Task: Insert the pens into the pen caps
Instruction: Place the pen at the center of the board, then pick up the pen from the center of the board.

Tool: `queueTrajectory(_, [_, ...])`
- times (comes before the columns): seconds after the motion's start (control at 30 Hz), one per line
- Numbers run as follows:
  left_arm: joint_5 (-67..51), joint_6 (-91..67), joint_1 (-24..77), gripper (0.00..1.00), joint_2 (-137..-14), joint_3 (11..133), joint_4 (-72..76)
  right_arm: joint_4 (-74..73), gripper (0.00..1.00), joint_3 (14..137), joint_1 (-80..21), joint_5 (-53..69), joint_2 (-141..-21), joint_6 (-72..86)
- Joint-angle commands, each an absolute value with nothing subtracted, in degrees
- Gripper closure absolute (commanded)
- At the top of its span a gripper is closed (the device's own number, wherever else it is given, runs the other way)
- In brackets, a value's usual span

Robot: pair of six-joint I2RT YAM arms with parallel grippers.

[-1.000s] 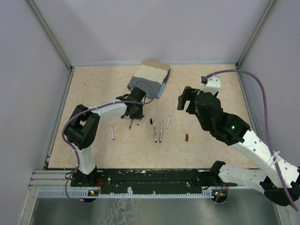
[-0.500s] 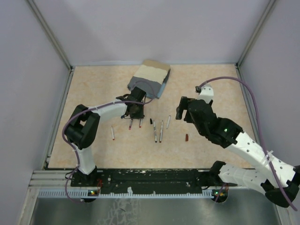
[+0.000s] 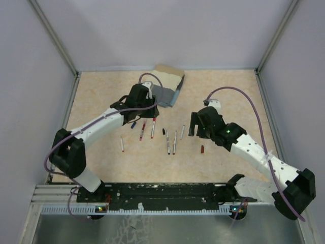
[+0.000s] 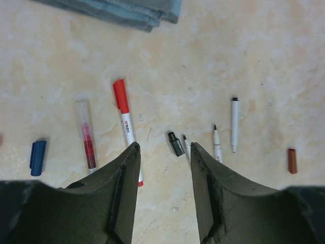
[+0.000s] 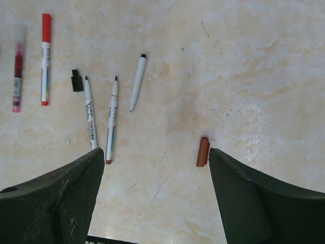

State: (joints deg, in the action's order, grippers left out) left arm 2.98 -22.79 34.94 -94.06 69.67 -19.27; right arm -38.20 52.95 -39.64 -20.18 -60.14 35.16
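Several pens lie in a loose row mid-table: a red-capped pen [image 3: 153, 127] [image 4: 124, 127], a pink-red pen [image 3: 142, 130] [image 4: 86, 134], a short pen [image 3: 122, 145], and three thin white pens [image 3: 174, 142] [image 5: 112, 119]. A blue cap [image 3: 133, 123] [image 4: 37, 157], a black cap [image 3: 164, 130] [image 4: 175, 144] and a brown-red cap [image 3: 202, 149] [image 5: 202, 151] lie loose. My left gripper [image 3: 134, 112] [image 4: 162, 150] is open and empty, above the red pens. My right gripper [image 3: 193, 126] [image 5: 155, 151] is open and empty, with the brown-red cap just inside its right finger.
A folded grey-beige cloth [image 3: 165, 86] [image 4: 127, 12] lies at the back, just beyond the left wrist. Grey walls enclose the table on three sides, and the arm bases stand along the near rail [image 3: 162, 195].
My left gripper rose and drew back toward the cloth, uncovering the red pens and the blue cap. My right gripper swung down and left toward the brown-red cap.
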Motion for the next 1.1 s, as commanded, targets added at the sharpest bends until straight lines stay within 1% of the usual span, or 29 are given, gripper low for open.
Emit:
queueTrajectory(0.0, [0.61,-18.83,34.64,0.49,-89.02,67.7,-16.89,-33.23,0.17,51.09,-36.91,-12.28,-62.53,34.77])
queueTrajectory(0.23, [-1.06,-16.7,33.7,0.47,-82.64,63.96,-15.53,-30.51,0.16,50.45,-35.54,-7.54,-69.25,33.58])
queueTrajectory(0.47, [-5.69,-14.36,32.49,0.47,-78.46,59.02,-12.48,-29.06,0.24,51.9,-35.42,-10.52,-75.05,33.01])
queueTrajectory(0.57, [-6.87,-13.36,32.06,0.47,-77.46,57.95,-12.52,-28.08,0.32,53.31,-35.47,-9.42,-78.18,32.6])
queueTrajectory(0.73, [-7.65,-12.37,30.71,0.47,-75.78,57.36,-13.32,-24.5,0.39,54.06,-35.83,-5.2,-81.75,33.57])
queueTrajectory(1.07, [-7.37,-13.3,27.79,0.46,-72.95,54.9,-12.31,-22.94,0.42,60.46,-42.49,-5.09,-89.82,34.77])
